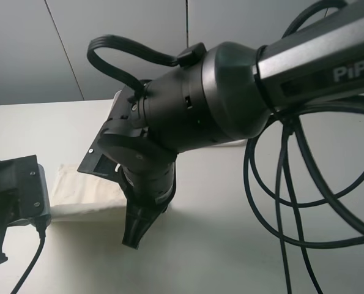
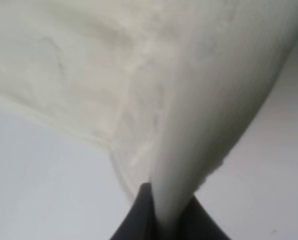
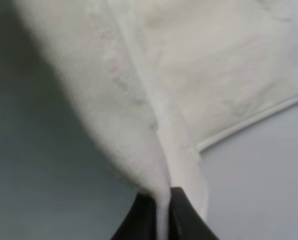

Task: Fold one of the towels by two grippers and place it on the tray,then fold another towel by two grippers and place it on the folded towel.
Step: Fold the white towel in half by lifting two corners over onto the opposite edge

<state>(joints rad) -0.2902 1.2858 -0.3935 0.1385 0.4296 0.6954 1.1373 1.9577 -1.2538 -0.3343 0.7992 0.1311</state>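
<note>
Both claws are clamped tight on the cream-white towel (image 2: 88, 75). The left gripper (image 2: 161, 200) and the right gripper (image 3: 163, 197) each pinch an edge, and the cloth spreads out beyond their fingertips. Its fold looks under way. I can't make out the pink towel or the tray, so stacking seemingly remains.

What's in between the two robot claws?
The towel lies between the left gripper and right gripper, as the high view shows. Each wrist view shows fingers pinching its cloth.

Black: left claw (image 2: 169, 194), right claw (image 3: 161, 195) — towel (image 2: 88, 75) cream-white, faint embossed pattern — table (image 1: 230, 245) pale grey.
</note>
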